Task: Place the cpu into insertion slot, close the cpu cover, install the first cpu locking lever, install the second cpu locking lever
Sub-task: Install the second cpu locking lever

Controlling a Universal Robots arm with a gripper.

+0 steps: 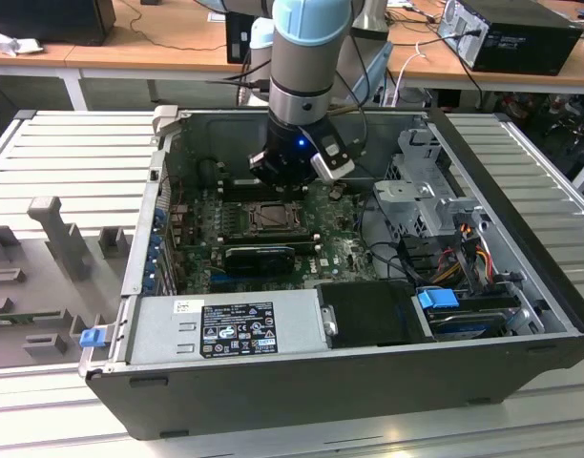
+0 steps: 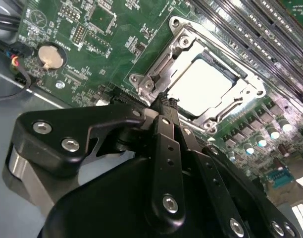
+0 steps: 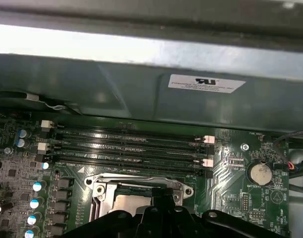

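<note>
Silver-faced square cpu [image 2: 203,83] seated in the black insertion slot with silvery rim [image 2: 175,94] on the green motherboard [image 2: 99,29], thin metal cpu cover [image 2: 178,49] lying over it. Black gripper [image 2: 163,100], fingers pressed together, tips at the socket's edge; chip lies just beyond them. Long black memory slots [image 3: 129,144] run past the socket's far side.
</note>
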